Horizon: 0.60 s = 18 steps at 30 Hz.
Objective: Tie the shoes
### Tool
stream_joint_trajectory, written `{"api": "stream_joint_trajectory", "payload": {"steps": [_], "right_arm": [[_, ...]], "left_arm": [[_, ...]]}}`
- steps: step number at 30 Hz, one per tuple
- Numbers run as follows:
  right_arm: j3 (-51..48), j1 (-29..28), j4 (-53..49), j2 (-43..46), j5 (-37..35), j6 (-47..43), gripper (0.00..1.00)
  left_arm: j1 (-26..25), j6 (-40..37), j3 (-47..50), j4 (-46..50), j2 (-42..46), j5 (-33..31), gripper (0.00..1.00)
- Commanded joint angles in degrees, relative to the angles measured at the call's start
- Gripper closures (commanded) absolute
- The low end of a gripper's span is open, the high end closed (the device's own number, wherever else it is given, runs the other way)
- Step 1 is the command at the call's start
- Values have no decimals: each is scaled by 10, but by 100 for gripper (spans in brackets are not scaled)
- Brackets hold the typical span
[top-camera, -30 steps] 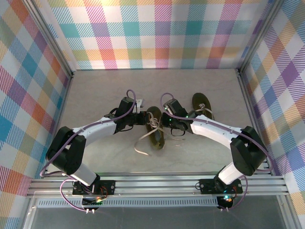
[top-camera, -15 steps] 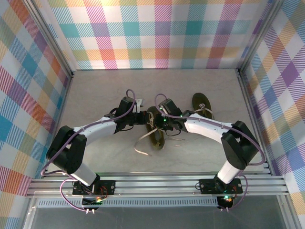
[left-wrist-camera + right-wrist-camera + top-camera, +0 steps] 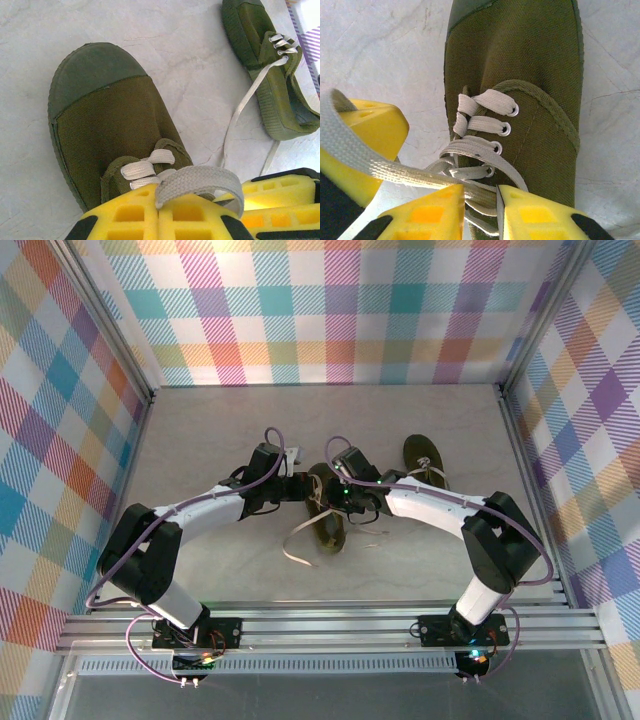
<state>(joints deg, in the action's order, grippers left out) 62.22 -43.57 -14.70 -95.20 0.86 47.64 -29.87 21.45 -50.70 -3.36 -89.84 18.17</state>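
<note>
**Both claws at the laces of the middle shoe**

My left claw (image 3: 159, 212) is pressed shut. Its yellow jaws meet, with a flat loop of pale lace (image 3: 200, 177) pinched in the seam and arching over to one side. My right claw (image 3: 481, 200) stands narrow, with only a slim gap between its jaws. Strands of lace run through that gap, and I cannot tell whether they are pinched or merely pass through.

The two claws sit just beside each other, both over the laced throat of the shoe (image 3: 328, 530). It lies near the middle of the table (image 3: 200, 430). Loose lace ends trail off the shoe toward the near edge, a little to the left.

The second shoe (image 3: 425, 458) lies apart from the first, toward the right edge and somewhat closer to the far edge. One end of its own lace runs out across the table.
</note>
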Motion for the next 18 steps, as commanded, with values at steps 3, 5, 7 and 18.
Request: {"api": "stream_joint_trajectory", "payload": {"steps": [3,5,7,18], "right_arm": [[20,-1,-21,-11,-10,10,76],[21,-2,-26,-12,-13,11,75],[27,-2,-38,-17,-19,12,75],[34,-2,-33,-35,-7,14,75]], "left_arm": [[5,-4,10,-7,3,5,100],[5,-4,10,-7,3,5,100],[5,-3,10,-7,2,6,100],[6,-3,11,-9,3,8,100]]}}
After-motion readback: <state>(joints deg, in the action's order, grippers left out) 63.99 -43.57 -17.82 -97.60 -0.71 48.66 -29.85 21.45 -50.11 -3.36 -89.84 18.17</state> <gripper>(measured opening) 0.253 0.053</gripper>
